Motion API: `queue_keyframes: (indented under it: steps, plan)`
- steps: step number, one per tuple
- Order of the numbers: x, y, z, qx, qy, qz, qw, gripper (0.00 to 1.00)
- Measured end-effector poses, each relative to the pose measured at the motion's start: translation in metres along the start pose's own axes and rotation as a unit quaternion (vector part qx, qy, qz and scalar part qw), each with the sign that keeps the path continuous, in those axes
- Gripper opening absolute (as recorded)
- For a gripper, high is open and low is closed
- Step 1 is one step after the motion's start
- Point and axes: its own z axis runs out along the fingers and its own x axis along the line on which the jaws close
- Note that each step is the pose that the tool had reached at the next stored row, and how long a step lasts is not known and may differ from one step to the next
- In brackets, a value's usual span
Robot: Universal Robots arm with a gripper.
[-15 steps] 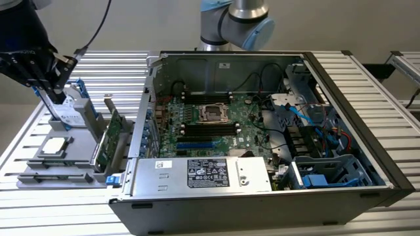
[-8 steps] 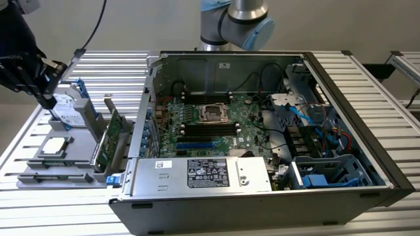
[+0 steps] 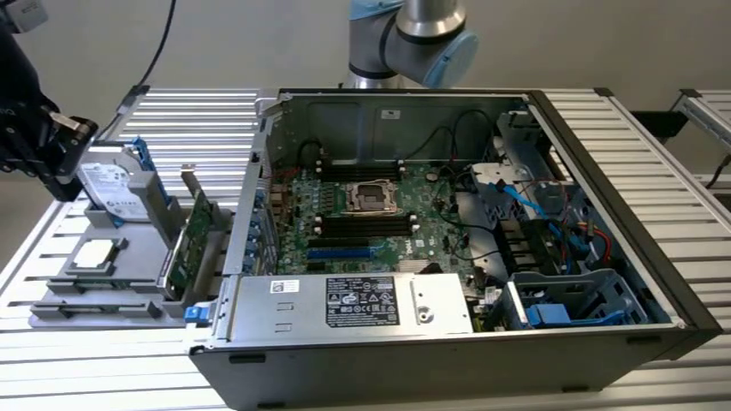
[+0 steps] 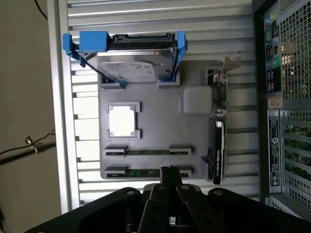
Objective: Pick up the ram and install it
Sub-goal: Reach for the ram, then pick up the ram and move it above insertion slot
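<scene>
Fingers of black gripper [image 4: 170, 172] shut (tips together), above thin green ram stick [image 4: 141, 172] in flat grey plastic tray [image 4: 160, 127].

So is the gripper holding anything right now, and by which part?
Nothing. The gripper is shut and empty, above the grey tray; both ram sticks lie in their holders there.

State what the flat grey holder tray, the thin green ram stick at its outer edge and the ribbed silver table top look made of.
Flat grey holder tray: matt, even grey, moulded pockets; probably plastic, perhaps printed.
Thin green ram stick: dull green edge between grey clips; likely circuit-board laminate.
Ribbed silver table top: pale metallic sheen, straight parallel ribs; looks like aluminium profile.
</scene>
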Motion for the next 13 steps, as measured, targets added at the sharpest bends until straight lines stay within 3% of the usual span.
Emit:
queue_keyframes:
  steps: [13]
  plan:
    - [0.0002, -0.0001, 0.0000, -0.0001, 0.0000, 0.000, 1.0000, 0.11]
